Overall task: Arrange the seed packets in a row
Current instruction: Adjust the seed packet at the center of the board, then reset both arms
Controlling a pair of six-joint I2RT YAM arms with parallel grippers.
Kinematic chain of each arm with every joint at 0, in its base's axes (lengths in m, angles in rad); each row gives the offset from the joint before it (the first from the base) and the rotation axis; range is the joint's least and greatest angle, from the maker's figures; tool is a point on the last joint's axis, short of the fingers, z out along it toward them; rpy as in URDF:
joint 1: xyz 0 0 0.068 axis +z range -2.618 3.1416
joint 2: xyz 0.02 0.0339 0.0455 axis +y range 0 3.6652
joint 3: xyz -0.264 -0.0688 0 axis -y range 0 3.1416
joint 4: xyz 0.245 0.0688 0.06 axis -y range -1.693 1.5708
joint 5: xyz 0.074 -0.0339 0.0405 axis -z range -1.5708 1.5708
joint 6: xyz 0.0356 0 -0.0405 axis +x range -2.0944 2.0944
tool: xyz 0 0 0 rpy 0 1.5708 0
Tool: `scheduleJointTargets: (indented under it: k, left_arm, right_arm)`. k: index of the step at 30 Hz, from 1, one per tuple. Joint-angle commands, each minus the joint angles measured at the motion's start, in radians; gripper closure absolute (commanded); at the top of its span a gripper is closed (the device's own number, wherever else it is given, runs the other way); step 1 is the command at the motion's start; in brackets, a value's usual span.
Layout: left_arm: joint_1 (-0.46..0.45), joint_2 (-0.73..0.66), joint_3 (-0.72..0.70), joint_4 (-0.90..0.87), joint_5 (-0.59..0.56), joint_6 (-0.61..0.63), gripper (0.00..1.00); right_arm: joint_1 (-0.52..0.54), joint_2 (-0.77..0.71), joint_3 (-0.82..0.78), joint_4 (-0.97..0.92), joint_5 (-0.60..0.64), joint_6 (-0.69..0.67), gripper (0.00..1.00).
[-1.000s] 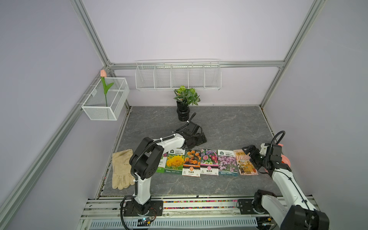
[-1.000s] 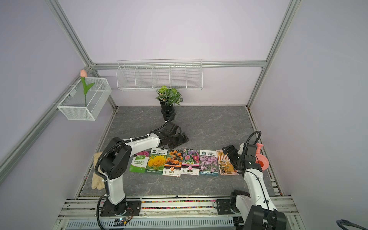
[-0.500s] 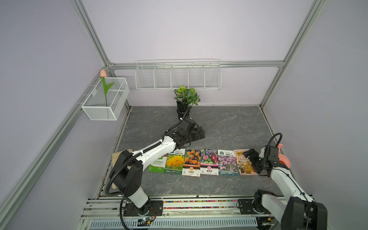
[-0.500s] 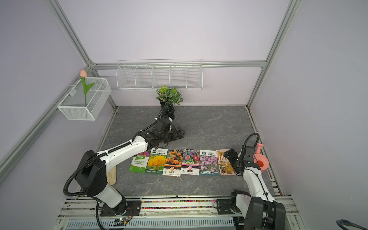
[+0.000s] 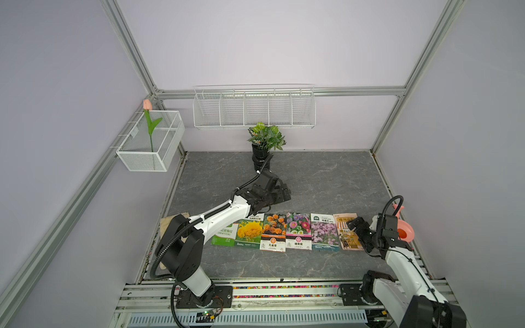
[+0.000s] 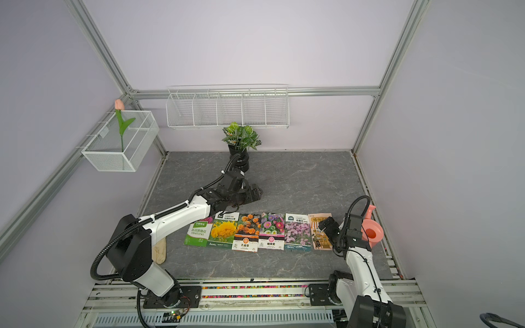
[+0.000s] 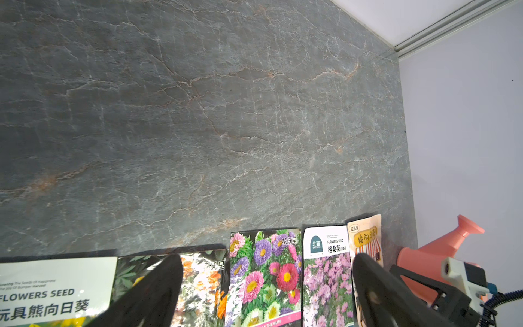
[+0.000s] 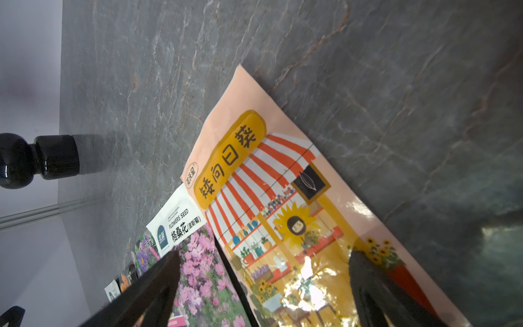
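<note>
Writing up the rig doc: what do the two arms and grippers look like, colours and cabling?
They match. The left arm and right arm have white shell links between chunky black joints. A black ribbed hose runs outside each arm in loops. The left gripper and right gripper are all black, each with two tapered, wedge-shaped fingers. No markings are legible.

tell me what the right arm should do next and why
Probably lift the right gripper straight up and away. Its jaws stand open over the shopfront packet, gripping nothing. That packet lies at the end of the row beside the lilac packet, leaning only slightly, and the row looks complete, so there seems little left to place.
</note>
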Motion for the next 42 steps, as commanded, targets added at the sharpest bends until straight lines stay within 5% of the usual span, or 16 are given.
scheduleJointTargets:
  k: [1, 13, 19, 24, 27, 32, 42]
  left_arm:
    - [0.003, -0.033, -0.01, -0.012, -0.022, 0.006, 0.04]
    - [0.037, -0.032, 0.109, -0.156, -0.124, 0.021, 0.01]
    - [0.232, -0.073, 0.126, -0.094, -0.169, 0.095, 0.0]
    - [0.363, -0.058, 0.075, -0.006, -0.429, 0.365, 0.0]
    - [0.462, -0.026, 0.033, 0.025, -0.563, 0.54, 0.0]
    - [0.67, -0.016, -0.175, 0.208, -0.521, 0.55, 0.0]
    - [0.702, -0.081, -0.513, 0.676, -0.413, 0.661, 0.01]
  right_arm:
    - [-0.004, -0.04, -0.02, -0.09, -0.022, 0.008, 0.05]
    - [0.014, -0.176, 0.117, -0.168, 0.045, 0.0, 0.04]
    - [0.188, 0.099, 0.367, -0.049, 0.127, -0.099, 0.09]
    - [0.303, 0.348, 0.536, 0.072, 0.23, -0.28, 0.12]
    - [0.316, 0.364, 0.495, 0.233, 0.317, -0.405, 0.12]
    - [0.313, 0.375, 0.405, 0.377, 0.492, -0.618, 0.12]
    - [0.233, 0.49, 0.148, 0.867, 0.534, -0.636, 0.12]
